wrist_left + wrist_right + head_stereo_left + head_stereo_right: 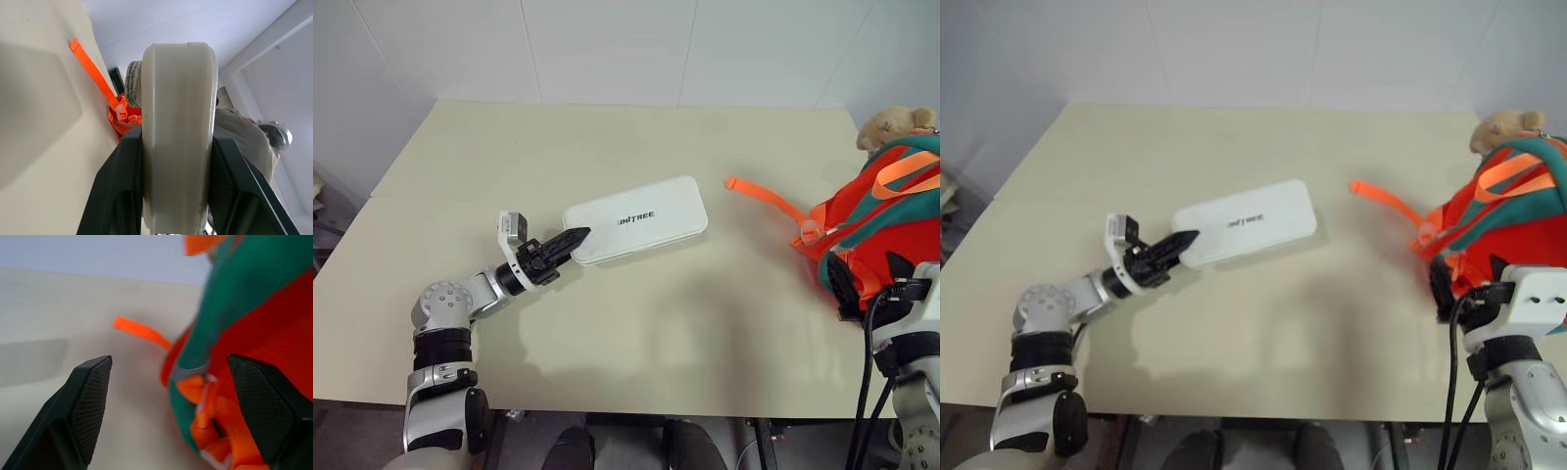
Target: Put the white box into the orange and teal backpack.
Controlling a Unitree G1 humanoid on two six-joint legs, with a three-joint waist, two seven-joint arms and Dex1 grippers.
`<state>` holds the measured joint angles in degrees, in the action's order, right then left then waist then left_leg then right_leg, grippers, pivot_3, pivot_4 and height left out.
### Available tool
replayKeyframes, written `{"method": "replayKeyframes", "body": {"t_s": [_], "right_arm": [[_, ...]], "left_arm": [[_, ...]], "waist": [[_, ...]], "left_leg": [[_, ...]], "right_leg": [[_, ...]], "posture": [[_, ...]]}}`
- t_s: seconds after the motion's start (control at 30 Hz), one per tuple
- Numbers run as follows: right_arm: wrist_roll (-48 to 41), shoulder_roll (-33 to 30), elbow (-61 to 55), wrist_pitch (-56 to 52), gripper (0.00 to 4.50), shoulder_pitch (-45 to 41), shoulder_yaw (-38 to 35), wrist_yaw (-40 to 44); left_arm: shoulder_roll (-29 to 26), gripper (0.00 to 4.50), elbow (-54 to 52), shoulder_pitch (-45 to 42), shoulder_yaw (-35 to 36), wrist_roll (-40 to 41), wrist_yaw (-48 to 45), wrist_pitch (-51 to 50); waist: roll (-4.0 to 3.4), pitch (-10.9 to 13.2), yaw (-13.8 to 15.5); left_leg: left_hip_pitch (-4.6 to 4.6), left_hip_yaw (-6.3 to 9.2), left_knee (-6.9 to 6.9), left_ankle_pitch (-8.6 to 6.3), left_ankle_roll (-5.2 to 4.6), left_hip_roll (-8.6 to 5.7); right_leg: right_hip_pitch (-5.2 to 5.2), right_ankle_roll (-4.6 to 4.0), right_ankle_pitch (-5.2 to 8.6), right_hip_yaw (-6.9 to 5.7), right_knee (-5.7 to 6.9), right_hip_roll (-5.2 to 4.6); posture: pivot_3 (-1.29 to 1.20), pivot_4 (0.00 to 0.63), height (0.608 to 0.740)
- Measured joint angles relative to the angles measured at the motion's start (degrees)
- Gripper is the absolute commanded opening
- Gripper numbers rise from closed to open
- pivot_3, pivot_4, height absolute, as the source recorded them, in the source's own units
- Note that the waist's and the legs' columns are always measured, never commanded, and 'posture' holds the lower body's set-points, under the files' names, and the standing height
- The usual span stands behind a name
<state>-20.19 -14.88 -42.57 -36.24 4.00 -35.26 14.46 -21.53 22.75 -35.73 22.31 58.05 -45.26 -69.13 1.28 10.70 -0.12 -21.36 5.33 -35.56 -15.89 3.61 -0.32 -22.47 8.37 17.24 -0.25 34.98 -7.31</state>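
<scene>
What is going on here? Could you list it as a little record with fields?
surface: pale table
white box: held up above the middle of the table, one end clamped by the left gripper
orange and teal backpack: at the table's right edge, a plush toy on top, an orange strap trailing toward the box
right gripper: fingers spread wide at the backpack's near side, gripping nothing
box in backpack: not yet

There was one white box [636,219], one backpack [881,211] with one plush toy [891,124], one table [607,137] and two grippers: left [570,240], right [166,396].
</scene>
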Motion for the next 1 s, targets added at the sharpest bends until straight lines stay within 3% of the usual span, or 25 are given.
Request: {"method": "replayKeyframes", "body": {"t_s": [0.87,1.0], "right_arm": [[10.55,-0.82,32.5,16.34,4.5,-22.64,10.29,-12.18],[11.25,-1.51,36.93,19.0,3.6,-26.78,10.86,-13.42]], "left_arm": [[0.05,1.33,-6.55,4.69,1.5,1.04,3.04,-0.49],[0.57,1.33,-7.81,5.75,2.05,1.87,4.04,-0.84]], "waist": [[-0.02,0.01,-0.25],[-0.02,0.01,-0.23]], "left_leg": [[0.01,-0.15,0.2,0.14,0.24,0.02],[0.01,-0.17,0.2,0.15,0.26,0.03]], "right_leg": [[-0.12,-0.01,0.01,0.12,-0.02,0.01],[-0.13,0.0,0.01,0.14,-0.02,0.01]], "posture": [[0.0,0.15,0.74],[0.0,0.15,0.74]]}}
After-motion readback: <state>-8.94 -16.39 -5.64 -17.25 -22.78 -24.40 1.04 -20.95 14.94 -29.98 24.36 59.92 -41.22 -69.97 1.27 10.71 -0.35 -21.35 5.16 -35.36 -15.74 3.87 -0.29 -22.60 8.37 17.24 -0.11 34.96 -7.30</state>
